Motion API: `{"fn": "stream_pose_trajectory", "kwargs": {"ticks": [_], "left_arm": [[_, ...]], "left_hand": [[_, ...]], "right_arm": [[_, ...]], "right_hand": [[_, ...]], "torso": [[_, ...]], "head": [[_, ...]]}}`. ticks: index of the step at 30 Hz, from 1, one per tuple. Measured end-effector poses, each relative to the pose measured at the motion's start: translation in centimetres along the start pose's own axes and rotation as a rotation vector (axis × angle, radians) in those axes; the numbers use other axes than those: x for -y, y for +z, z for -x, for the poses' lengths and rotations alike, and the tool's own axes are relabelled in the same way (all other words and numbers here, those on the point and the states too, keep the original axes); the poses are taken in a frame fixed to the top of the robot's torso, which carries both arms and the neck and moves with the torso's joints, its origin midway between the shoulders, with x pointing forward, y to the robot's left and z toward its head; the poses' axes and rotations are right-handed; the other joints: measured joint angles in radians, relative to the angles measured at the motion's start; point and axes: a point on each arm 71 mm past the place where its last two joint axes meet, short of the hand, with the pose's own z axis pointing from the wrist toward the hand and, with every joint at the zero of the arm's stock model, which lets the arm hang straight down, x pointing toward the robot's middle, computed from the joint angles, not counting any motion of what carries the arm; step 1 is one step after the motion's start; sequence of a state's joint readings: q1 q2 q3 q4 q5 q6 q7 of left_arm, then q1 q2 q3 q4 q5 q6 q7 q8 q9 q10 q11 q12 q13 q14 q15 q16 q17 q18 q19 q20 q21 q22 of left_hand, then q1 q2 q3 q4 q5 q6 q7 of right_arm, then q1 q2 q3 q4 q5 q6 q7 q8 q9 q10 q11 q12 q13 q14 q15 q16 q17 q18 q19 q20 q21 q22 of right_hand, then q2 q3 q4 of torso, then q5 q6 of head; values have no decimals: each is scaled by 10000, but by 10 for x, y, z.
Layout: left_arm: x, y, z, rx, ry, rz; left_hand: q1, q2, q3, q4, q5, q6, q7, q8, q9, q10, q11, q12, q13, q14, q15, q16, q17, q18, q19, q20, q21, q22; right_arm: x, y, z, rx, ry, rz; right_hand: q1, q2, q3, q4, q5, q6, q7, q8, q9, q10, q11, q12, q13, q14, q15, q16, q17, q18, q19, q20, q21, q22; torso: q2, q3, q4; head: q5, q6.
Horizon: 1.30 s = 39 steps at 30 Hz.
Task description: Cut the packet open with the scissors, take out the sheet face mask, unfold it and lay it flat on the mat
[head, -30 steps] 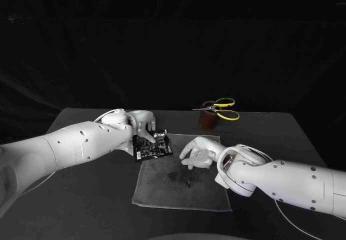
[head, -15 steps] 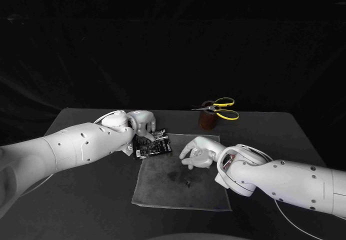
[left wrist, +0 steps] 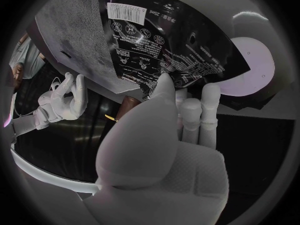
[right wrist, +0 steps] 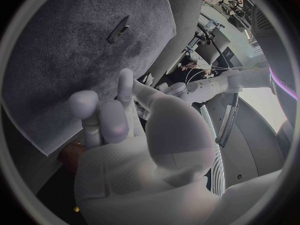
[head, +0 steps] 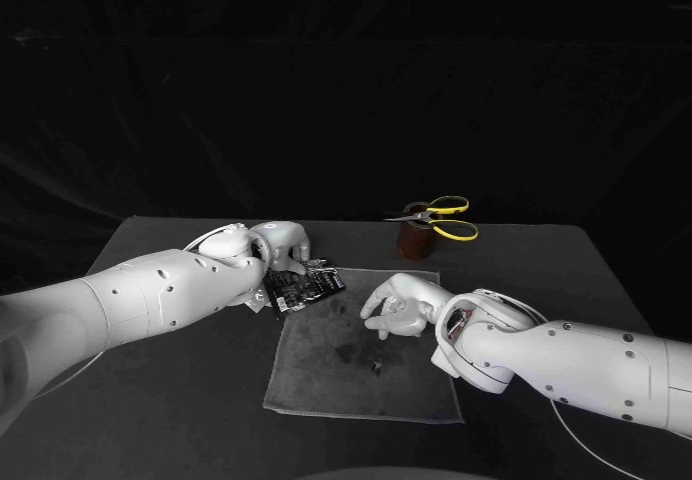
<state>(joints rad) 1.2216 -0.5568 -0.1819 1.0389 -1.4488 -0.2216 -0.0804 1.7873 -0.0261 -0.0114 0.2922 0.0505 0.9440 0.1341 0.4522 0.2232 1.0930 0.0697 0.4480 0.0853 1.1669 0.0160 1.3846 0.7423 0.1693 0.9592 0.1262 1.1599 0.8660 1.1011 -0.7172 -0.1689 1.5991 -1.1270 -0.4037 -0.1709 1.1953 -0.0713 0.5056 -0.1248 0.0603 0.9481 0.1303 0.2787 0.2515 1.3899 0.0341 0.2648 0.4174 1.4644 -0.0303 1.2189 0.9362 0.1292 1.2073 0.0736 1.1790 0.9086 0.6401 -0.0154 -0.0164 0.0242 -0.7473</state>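
Observation:
My left hand (head: 278, 246) pinches the far edge of the black printed packet (head: 302, 288) and holds it tilted over the mat's far left corner. In the left wrist view the packet (left wrist: 150, 45) fans out beyond my fingers (left wrist: 187, 107), with its barcode label facing the camera. My right hand (head: 395, 305) hovers over the far right part of the dark grey mat (head: 361, 385), fingers curled in with nothing in them. The yellow-handled scissors (head: 443, 217) stand in a brown holder (head: 417, 243) behind the mat. In the right wrist view my right hand (right wrist: 122, 120) is above the mat (right wrist: 56, 60).
A small dark scrap (head: 378, 367) lies near the middle of the mat, also seen as a strip (right wrist: 118, 30) in the right wrist view. The grey tabletop (head: 159, 400) stretches around the mat on both sides.
The left hand has barely moved, and the packet has turned slightly. The right hand has stayed put.

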Motion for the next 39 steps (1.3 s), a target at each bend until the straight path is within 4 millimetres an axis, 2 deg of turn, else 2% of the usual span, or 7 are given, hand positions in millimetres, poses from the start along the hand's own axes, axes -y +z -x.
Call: {"fn": "stream_pose_trajectory", "kwargs": {"ticks": [3, 9, 16, 23, 32, 39], "left_arm": [[-2, -3, 0, 58, -129, -70], [-3, -12, 0, 160, -500, -365], [-2, -23, 15, 735, -1203, -891], [-4, -35, 31, 1534, -1972, -1468], [-2, -52, 40, 2026, -2883, -2535], [2, -67, 42, 2187, -3421, -3445]], "left_hand": [[11, 10, 164, 2, 1, 243, -53, -55, -12, 140, -38, -206, -68, -172, -79, -166, -303, -8, -284, -65, -157, -276], [14, 12, 357, 2, 2, 577, -107, -89, -43, 339, -85, -423, -121, -312, -92, -217, -491, -75, -428, -102, -226, -437], [31, -6, 509, -15, 0, 819, -147, -95, -39, 460, -143, -508, -128, -343, -122, -256, -537, -80, -499, -103, -270, -463], [30, -6, 509, -15, -1, 823, -144, -95, -29, 460, -143, -539, -129, -343, -122, -257, -539, -83, -498, -103, -270, -465], [-17, -53, 659, -52, -2, 894, -144, -151, -29, 459, -142, -707, -130, -701, -120, -411, -951, -90, -893, -137, -468, -791], [-66, -102, 659, -53, -2, 911, -127, -203, -49, 494, -107, -764, -142, -739, -87, -442, -992, -91, -950, -120, -499, -827]], "right_arm": [[0, 0, 0, 2, 5, -2], [1, -1, 1, 16, 22, -12], [4, -2, 3, 125, 143, 21], [8, -5, 9, 419, 442, 253], [20, -18, 22, 912, 1501, 833], [30, -36, 36, 1189, 2621, 1060]], "right_hand": [[0, 0, 7, 7, 0, 1, -1, 0, 0, -36, 37, 0, 18, -1, 1, 0, -22, -4, 0, 0, 0, -5], [0, 0, 6, 63, 0, 1, -1, -1, 11, -70, 2, 0, 78, -12, 12, 0, -75, -56, -1, 0, -25, -80], [0, 0, 47, 104, 37, 2, -3, -1, 23, -165, 20, 0, 166, 21, -21, -33, -226, -61, -112, 1, -128, -226], [52, 53, 153, 136, 37, -51, 15, 38, 57, -392, 43, 1, 284, -40, -34, -233, -562, -63, -366, 32, -393, -549], [118, 119, 537, 280, 37, -154, 84, 38, 75, -863, 212, -544, 86, -108, 35, -311, -773, -65, -452, 90, -483, -646], [21, 216, 659, 413, -8, -155, 84, 37, 87, -895, 215, -743, -75, -142, 69, -312, -764, -71, -488, 125, -483, -567]], "torso": [[0, 1, 4], [-8, 0, 5], [-9, -1, 6], [-7, 0, 9], [5, 1, 6], [5, 10, -8]], "head": [[0, 5], [-16, 6], [-50, 38], [-74, 65], [-149, 77], [-201, 79]]}}
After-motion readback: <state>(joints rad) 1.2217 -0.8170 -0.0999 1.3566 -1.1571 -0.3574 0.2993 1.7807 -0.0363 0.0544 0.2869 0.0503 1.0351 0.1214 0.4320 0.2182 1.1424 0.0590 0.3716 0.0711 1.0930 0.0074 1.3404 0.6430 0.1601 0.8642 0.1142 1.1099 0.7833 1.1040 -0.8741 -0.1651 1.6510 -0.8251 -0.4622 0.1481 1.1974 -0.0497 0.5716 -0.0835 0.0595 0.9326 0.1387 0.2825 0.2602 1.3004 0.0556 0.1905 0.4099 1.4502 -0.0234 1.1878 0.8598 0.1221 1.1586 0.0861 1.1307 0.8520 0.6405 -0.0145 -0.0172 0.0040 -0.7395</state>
